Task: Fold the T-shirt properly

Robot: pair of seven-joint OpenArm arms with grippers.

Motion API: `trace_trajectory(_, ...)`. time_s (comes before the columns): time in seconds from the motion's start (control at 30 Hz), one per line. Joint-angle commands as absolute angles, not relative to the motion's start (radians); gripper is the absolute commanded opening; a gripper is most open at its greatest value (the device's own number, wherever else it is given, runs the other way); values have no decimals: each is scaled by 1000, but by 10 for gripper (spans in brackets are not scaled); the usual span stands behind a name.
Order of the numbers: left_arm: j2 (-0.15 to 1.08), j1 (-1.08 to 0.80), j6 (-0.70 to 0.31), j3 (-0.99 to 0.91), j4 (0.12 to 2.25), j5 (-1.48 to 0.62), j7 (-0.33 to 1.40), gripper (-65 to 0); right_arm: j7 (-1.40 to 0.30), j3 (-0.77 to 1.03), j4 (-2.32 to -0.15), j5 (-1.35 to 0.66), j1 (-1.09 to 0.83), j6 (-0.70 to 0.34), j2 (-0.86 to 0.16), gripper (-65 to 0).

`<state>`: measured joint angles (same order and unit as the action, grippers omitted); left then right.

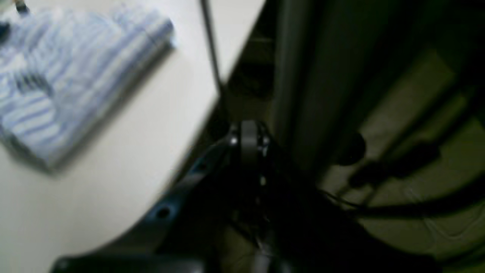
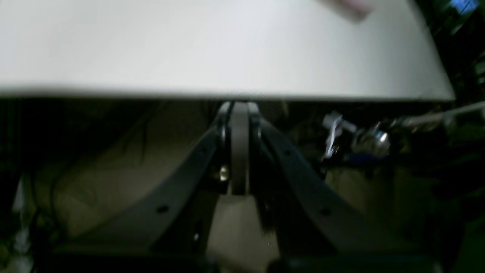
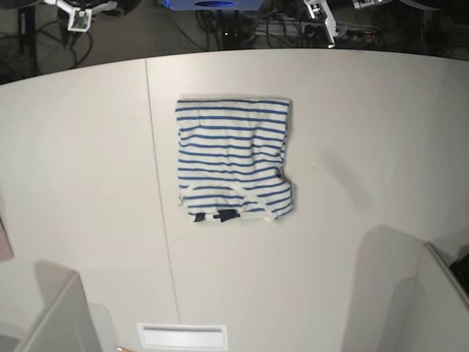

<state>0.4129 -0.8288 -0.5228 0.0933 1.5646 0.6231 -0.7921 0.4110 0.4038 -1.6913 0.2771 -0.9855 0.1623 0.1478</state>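
The T-shirt (image 3: pixel 233 158) lies folded into a compact rectangle on the middle of the white table (image 3: pixel 366 132), white with blue stripes, its dark label (image 3: pixel 220 215) showing at the near edge. In the left wrist view the T-shirt (image 1: pixel 75 76) is blurred at the upper left. My left gripper (image 1: pixel 248 138) is shut and empty, hanging off the table's edge, well away from the shirt. My right gripper (image 2: pixel 239 113) is shut and empty, its tips beyond the table's edge (image 2: pixel 227 93). Both grippers show at the top of the base view.
Grey panels stand at the base view's lower left (image 3: pixel 51 308) and lower right (image 3: pixel 421 293). A white slot plate (image 3: pixel 182 336) sits at the near edge. Cables and equipment (image 3: pixel 293 22) lie beyond the far edge. A pinkish object (image 2: pixel 348 5) sits at the table's side.
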Motion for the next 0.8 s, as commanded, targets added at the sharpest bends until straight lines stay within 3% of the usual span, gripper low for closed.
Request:
trace_trajectory(0.0, 415, -851, -524, 99, 1527, 613, -822, -650, 427, 407, -1650, 278, -1001, 171, 143, -650)
trace_trajectory(0.27, 317, -769, -524, 97, 1079, 608, -785, -650, 427, 363, -1092, 282, -829, 171, 117, -650)
trace_trajectory(0.37, 236, -662, -518, 93, 845, 590, -555, -650, 426, 361, -848, 282, -720, 171, 84, -650)
trace_trajectory(0.47, 170, -575, -438, 61, 653, 536, -384, -650, 372, 349, -639, 282, -621, 168, 27, -650)
trace_trajectory(0.63, 113, -331, -302, 44, 162, 398, -369, -650, 274, -5, -134, 277, -332, 142, -93, -650)
trace_trajectory(0.7, 96, -255, -272, 44, 4, 317, -427, -650, 280, -127, -22, 275, -245, 68, -94, -650)
trace_trajectory(0.77, 90, -236, -271, 45, 0, 231, -478, -650, 286, -143, 0, 275, -213, -24, -71, -650)
